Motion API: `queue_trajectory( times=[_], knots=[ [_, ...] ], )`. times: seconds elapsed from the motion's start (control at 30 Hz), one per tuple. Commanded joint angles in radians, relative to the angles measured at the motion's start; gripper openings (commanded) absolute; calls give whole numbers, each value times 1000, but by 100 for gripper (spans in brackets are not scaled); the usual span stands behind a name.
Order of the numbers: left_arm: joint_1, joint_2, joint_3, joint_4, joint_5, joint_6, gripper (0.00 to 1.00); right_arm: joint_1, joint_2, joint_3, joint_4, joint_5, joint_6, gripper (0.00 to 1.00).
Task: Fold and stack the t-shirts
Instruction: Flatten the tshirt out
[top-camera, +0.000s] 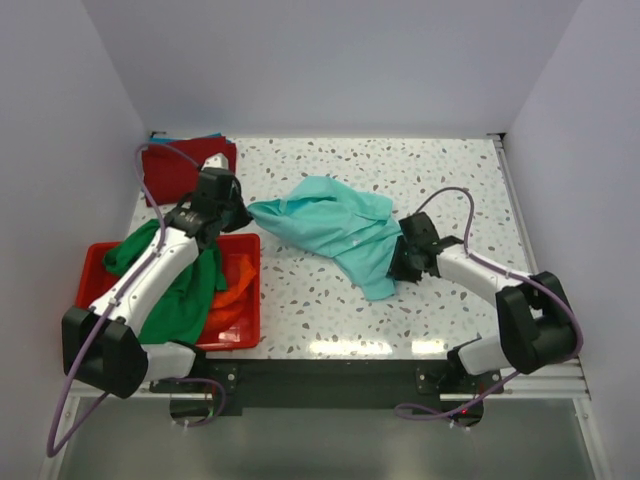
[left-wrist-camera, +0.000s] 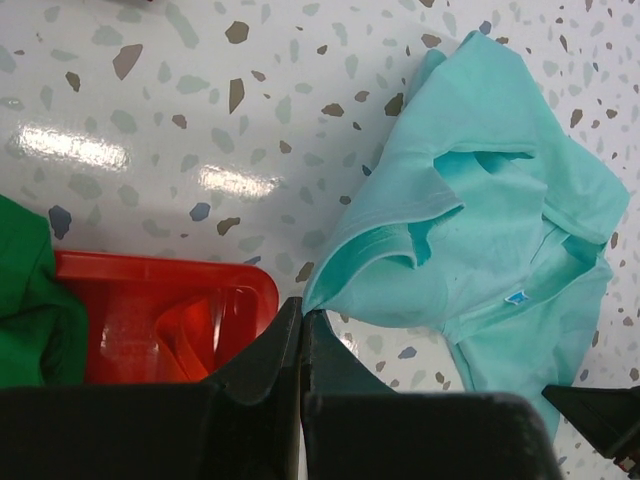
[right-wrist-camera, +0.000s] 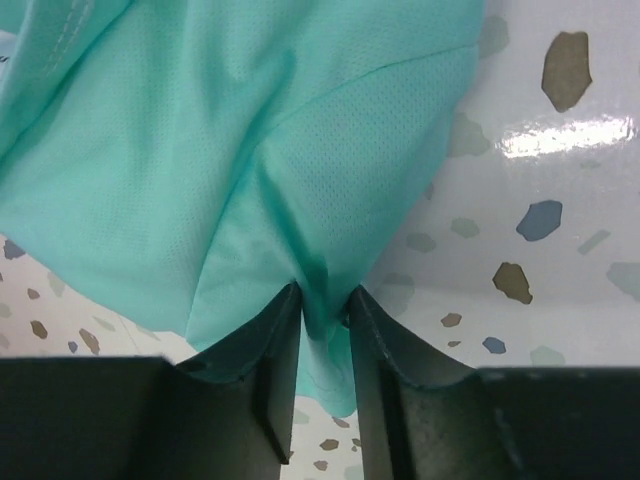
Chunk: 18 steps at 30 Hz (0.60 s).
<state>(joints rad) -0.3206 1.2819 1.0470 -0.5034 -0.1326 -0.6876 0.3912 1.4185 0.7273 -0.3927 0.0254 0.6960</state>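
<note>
The teal t-shirt lies crumpled and stretched across the middle of the table, also in the left wrist view and the right wrist view. My left gripper is shut on its left corner. My right gripper is closing on a bunch of its right edge. A green t-shirt and an orange one lie in the red bin. A dark red folded shirt with a blue one under it sits at the back left.
The red bin stands at the table's front left, its corner just beside my left fingers. White walls enclose the speckled table on three sides. The right arm's cable loops above the table at the right.
</note>
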Motion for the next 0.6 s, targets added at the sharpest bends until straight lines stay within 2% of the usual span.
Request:
queue_trajectory(
  times=[0.0, 0.03, 0.07, 0.13, 0.23, 0.27, 0.3, 0.4, 0.43, 0.57],
  knots=[
    [15, -23, -2, 31, 20, 20, 0, -5, 10, 49, 20, -22, -15, 24],
    [17, -16, -1, 34, 27, 23, 0, -5, 10, 55, 12, -16, -16, 20],
    [23, -13, -2, 40, 33, 31, 0, -6, 7, 72, -9, -6, -23, 10],
    [35, 14, 11, 60, 68, 42, 0, -28, -10, 125, -64, 31, -47, 0],
    [74, 84, 76, 85, 155, 56, 0, -125, -33, 207, -132, 42, -108, 0],
    [93, 108, 102, 94, 181, 63, 0, -161, -41, 281, -149, 30, -125, 0],
    [100, 131, 134, 106, 220, 66, 0, -236, -38, 325, -164, 24, -159, 0],
    [117, 233, 322, 88, 267, 83, 0, -358, -1, 538, -231, 18, -216, 0],
    [118, 285, 437, 82, 284, 83, 0, -382, 14, 652, -265, 13, -220, 0],
    [132, 359, 640, 94, 378, 41, 0, -451, 77, 882, -304, 16, -220, 0]
  ],
)
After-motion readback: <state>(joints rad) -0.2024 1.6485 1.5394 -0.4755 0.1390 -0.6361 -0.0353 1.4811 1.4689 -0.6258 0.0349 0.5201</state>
